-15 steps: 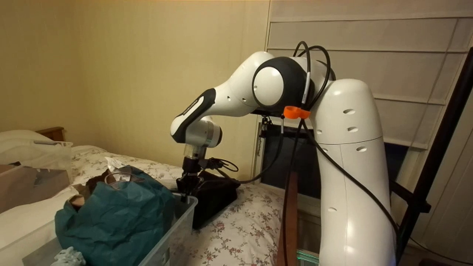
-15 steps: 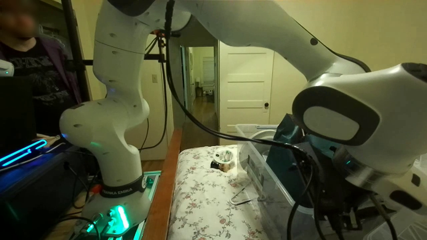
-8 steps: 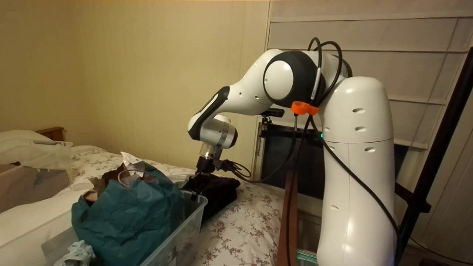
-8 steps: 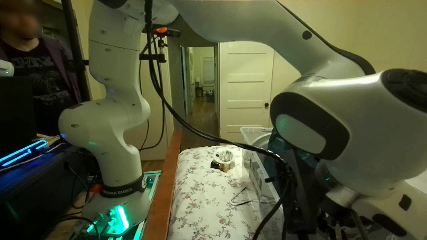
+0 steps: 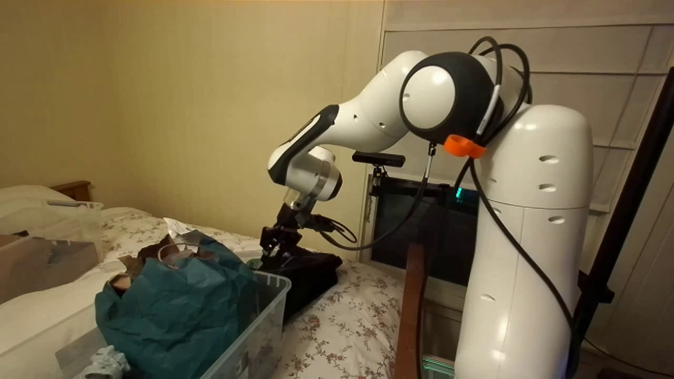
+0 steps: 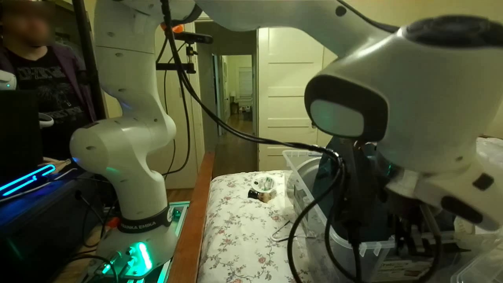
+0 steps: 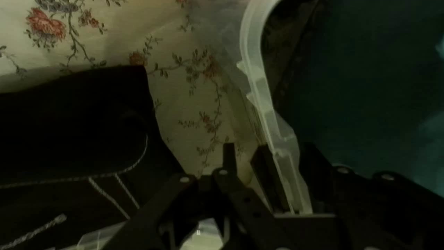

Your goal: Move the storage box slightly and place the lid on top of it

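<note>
1. In an exterior view, the clear storage box (image 5: 258,337) sits on the bed (image 5: 342,337), a crumpled teal bag (image 5: 184,310) inside it rising above the rim.
2. There the arm (image 5: 363,121) reaches in from the right, and its gripper (image 5: 275,253) hangs tilted at the box's far end, near the rim. A black cloth (image 5: 310,279) lies just beside the box, and another clear box (image 5: 73,221) is well apart at the left.
3. In an exterior view, the box is at the right, partly hidden by the arm and cables. On the bed near it are a brush (image 6: 259,195) and a round white thing (image 6: 263,183). A person (image 6: 43,84) shows at the far left.
4. In the wrist view, the box's rim runs between the two fingers (image 7: 317,173); I cannot tell whether they clench it or merely straddle it.
</note>
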You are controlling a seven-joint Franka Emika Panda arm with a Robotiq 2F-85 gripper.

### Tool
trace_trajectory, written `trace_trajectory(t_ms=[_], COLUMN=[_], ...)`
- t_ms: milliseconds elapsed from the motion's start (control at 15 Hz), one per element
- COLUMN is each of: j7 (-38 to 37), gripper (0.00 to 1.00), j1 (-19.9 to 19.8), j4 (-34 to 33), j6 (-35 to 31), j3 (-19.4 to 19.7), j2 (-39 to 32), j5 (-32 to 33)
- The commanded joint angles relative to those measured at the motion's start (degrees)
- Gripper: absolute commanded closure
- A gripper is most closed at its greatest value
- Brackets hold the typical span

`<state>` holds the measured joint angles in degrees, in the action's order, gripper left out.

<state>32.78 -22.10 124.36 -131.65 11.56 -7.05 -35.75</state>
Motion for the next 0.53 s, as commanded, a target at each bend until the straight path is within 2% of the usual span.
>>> trace_trajectory(t_ms=[0, 200, 467], j7=[-8.47, -20.64, -32.18], gripper=[0.18, 0.00, 0.00], j1=[2.37, 3.29, 3.01], j4=[3.11, 2.66, 4.37], j6=[-6.87, -10.82, -16.78], j3=[1.26, 2.17, 3.66], j2=[8.34, 8.76, 5.50], j5=[0.57, 4.59, 9.20])
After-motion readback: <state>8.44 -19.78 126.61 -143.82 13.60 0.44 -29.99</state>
